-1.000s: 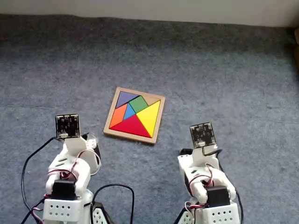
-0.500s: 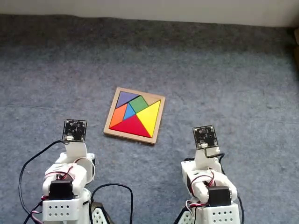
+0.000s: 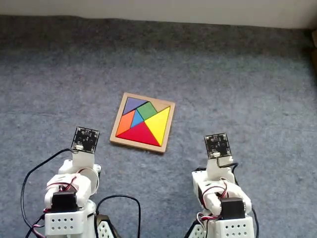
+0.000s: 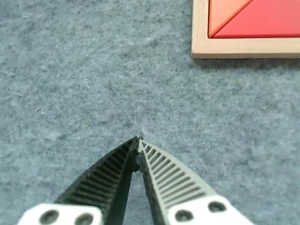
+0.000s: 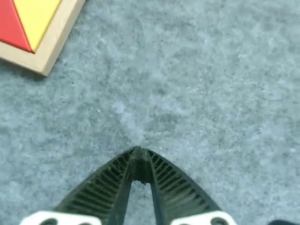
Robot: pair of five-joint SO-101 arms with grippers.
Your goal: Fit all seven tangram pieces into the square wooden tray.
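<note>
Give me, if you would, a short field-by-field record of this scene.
tray: wooden tray lies flat on the grey carpet, ahead of both arms
pieces: coloured pieces fill it, with the red piece and yellow piece nearest the arms
left hand: shut, empty, above carpet, apart from the tray
right hand: shut, empty, above carpet, apart from the tray
task state: looks complete
</note>
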